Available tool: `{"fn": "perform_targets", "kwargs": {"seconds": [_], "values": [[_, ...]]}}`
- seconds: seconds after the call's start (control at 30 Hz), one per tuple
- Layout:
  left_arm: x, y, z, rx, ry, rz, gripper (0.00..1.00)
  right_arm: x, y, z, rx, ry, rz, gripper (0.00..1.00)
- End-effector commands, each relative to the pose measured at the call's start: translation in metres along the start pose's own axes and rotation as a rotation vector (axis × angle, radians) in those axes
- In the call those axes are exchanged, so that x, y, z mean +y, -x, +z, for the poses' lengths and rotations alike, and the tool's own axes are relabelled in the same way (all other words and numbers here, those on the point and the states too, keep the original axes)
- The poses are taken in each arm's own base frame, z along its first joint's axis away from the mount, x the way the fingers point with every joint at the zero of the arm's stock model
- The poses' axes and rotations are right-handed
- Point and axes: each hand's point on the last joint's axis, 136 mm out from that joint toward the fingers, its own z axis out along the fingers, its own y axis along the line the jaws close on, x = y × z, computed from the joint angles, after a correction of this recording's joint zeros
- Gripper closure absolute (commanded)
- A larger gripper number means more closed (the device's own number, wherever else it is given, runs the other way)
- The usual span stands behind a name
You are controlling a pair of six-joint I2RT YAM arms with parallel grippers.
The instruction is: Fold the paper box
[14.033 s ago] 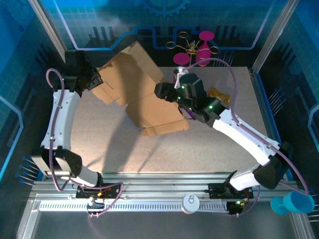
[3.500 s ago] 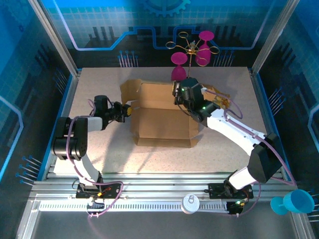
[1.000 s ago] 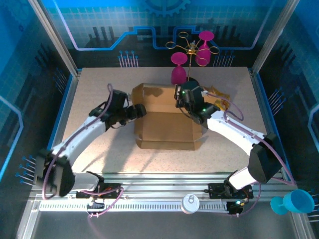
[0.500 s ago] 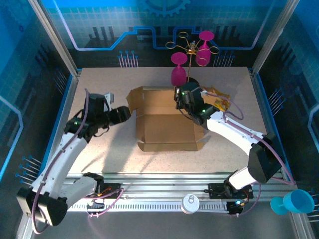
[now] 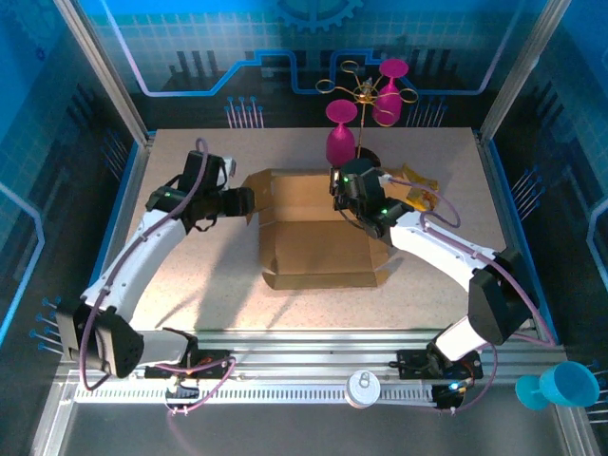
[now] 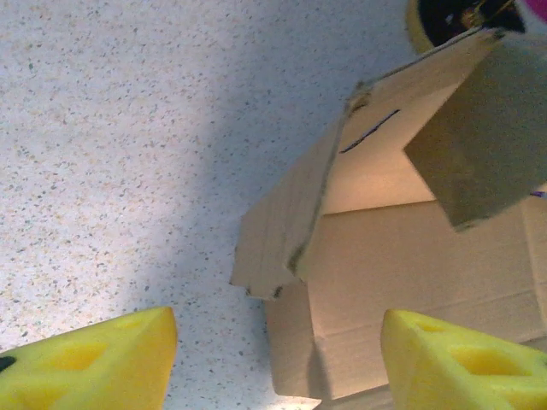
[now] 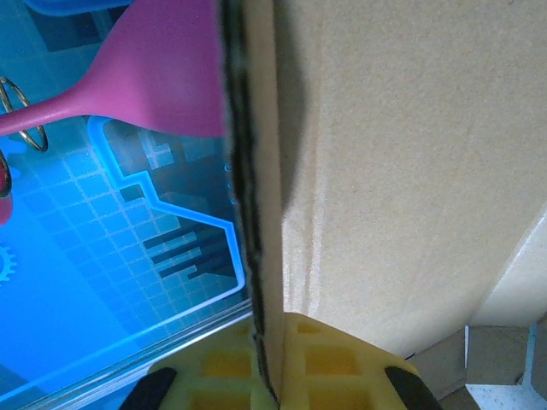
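The paper box [image 5: 318, 237] is a brown cardboard carton lying open in the middle of the table, its walls partly raised. My left gripper [image 5: 249, 202] stands open at the box's left rear corner. In the left wrist view its yellow fingers [image 6: 94, 363] are wide apart around a raised side flap [image 6: 282, 231], not touching it. My right gripper [image 5: 337, 187] is shut on the box's rear wall. In the right wrist view its yellow pads [image 7: 342, 363] clamp the cardboard edge [image 7: 256, 213].
Two pink goblets [image 5: 341, 128] and a gold wire stand [image 5: 366, 90] sit just behind the box at the back edge. A yellow snack packet [image 5: 416, 185] lies right of the right gripper. A blue cup hangs off the front right rail.
My left arm has swung from the table's left side up to the box's left rear flap, its jaws opening wide. The left flap now stands more upright. The right gripper keeps its hold.
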Motion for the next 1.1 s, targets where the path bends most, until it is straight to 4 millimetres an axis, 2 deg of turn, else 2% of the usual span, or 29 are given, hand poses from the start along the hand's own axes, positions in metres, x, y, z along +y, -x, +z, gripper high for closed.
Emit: {"fn": "perform_targets", "kwargs": {"seconds": [0.0,0.2,0.27,0.33,0.43,0.5,0.63,0.7,0.8,0.87,0.93,1.07], "values": [[0.003,0.017,0.002,-0.045,0.053,0.031,0.41,0.004,-0.007,0.002,0.014,0.023,0.013,1.00],[-0.007,0.021,0.023,-0.054,0.072,0.004,0.60,0.003,-0.013,0.004,0.020,0.023,0.019,1.00],[-0.010,0.020,0.028,-0.061,0.080,-0.018,0.72,0.004,-0.015,0.005,0.021,0.025,0.019,1.00],[-0.009,0.019,0.030,-0.077,0.123,-0.055,0.89,0.004,-0.016,0.005,0.020,0.028,0.022,1.00],[-0.007,0.016,0.032,-0.103,0.177,-0.126,0.97,0.003,-0.016,0.005,0.017,0.026,0.024,1.00],[-0.004,0.012,0.034,-0.116,0.208,-0.182,0.90,0.002,-0.017,0.006,0.017,0.025,0.024,1.00],[-0.009,0.008,0.041,-0.112,0.168,-0.278,0.88,0.001,-0.021,0.007,0.023,0.025,0.023,1.00],[-0.018,0.010,0.038,-0.122,0.112,-0.283,0.78,-0.001,-0.021,0.007,0.025,0.020,0.017,1.00],[-0.022,0.012,0.018,-0.142,0.058,-0.286,0.51,-0.005,-0.022,0.006,0.022,0.021,0.000,1.00],[-0.018,0.014,0.000,-0.166,0.007,-0.318,0.40,-0.007,-0.023,0.008,0.024,0.033,-0.009,1.00],[-0.007,0.014,-0.020,-0.185,-0.049,-0.388,0.35,-0.007,-0.028,0.010,0.038,0.048,-0.017,1.00],[0.020,0.014,-0.053,-0.244,-0.088,-0.485,0.34,-0.011,-0.040,0.011,0.057,0.050,-0.042,1.00]]}}
